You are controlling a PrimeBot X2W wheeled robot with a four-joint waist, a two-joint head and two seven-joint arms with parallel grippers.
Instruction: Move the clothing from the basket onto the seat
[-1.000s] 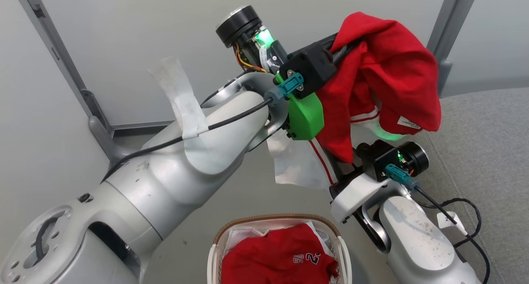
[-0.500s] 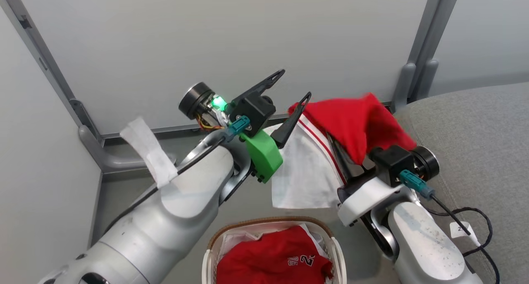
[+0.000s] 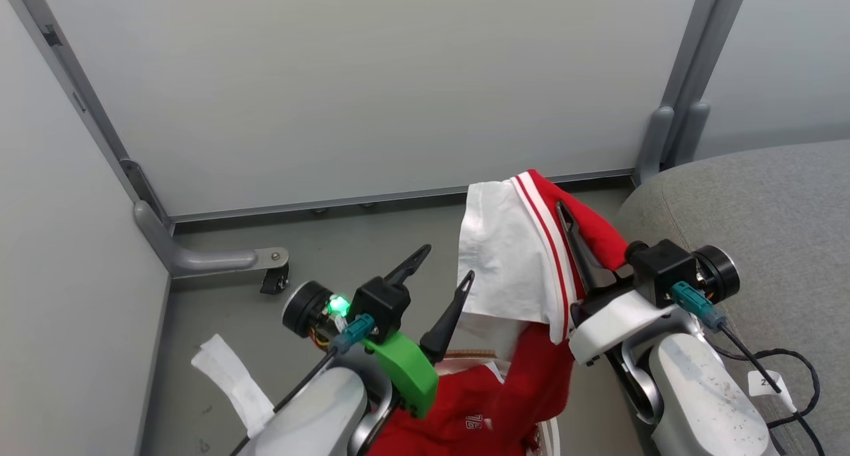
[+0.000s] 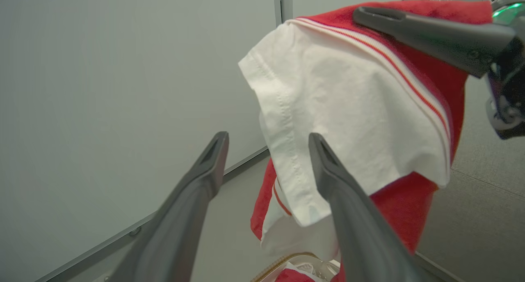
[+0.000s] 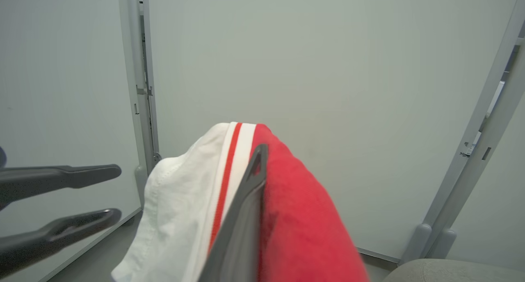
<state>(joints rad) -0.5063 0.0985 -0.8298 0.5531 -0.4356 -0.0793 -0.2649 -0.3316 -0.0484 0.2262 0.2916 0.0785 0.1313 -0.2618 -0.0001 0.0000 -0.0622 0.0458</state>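
A red garment with a white panel and red-white stripes [image 3: 531,263] hangs over my right gripper [image 3: 564,210], which is shut on it near the edge of the grey seat [image 3: 764,204]; one finger [image 5: 250,191] shows and the cloth [image 5: 287,216] hides the other. To its left my left gripper [image 3: 448,262] is open and holds nothing, its fingers [image 4: 205,167] just short of the white panel [image 4: 348,101]. Below, the basket [image 3: 551,436] holds a second red garment with white numerals [image 3: 458,416], partly behind my left arm.
Grey partition panels with metal posts [image 3: 671,131] close off the back and left. A post foot with a caster [image 3: 272,280] stands on the floor at left. A black cable and a tag [image 3: 764,380] lie on the seat by my right forearm.
My left gripper has let go of the garment, opened and dropped down and left toward the basket. The garment now hangs from my right gripper alone. The head camera has also shifted.
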